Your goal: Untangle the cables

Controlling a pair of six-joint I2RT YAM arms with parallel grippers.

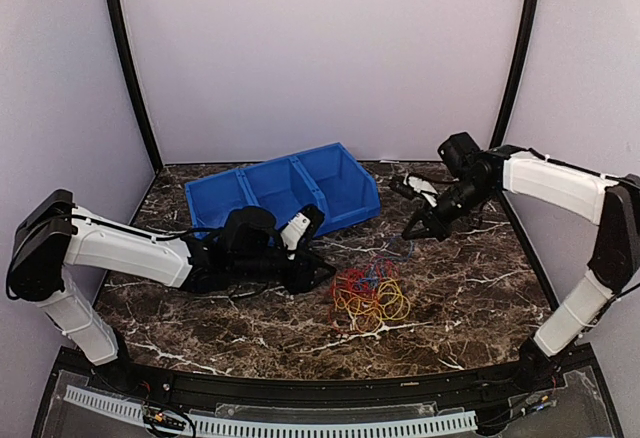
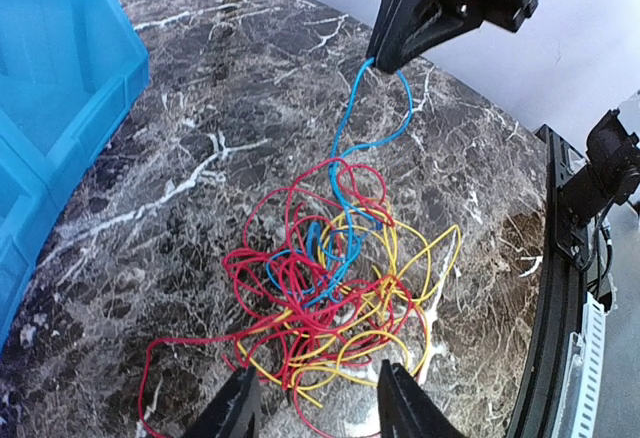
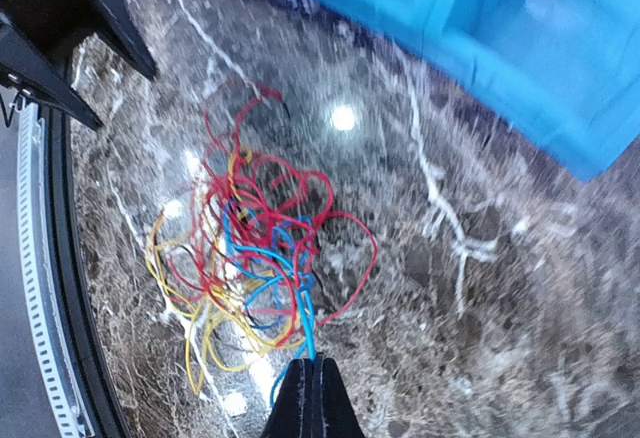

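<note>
The cables (image 1: 370, 293) lie in a loose tangle of red, yellow and blue loops (image 2: 330, 288) on the marble table. My right gripper (image 3: 312, 388) is shut on the end of the blue cable (image 3: 300, 308), just past the far right edge of the tangle (image 1: 408, 233). From those jaws (image 2: 375, 58) the blue strand (image 2: 345, 128) runs down into the pile. My left gripper (image 2: 320, 408) is open at the tangle's left edge (image 1: 322, 256), low over the table. Its fingers (image 2: 235, 408) are above and short of the nearest red and yellow loops without holding any.
A blue three-compartment bin (image 1: 280, 193) stands behind the left gripper, close to its far side (image 2: 60, 78). Purple walls enclose the table on three sides. The black front rail (image 2: 560, 258) runs along the near edge.
</note>
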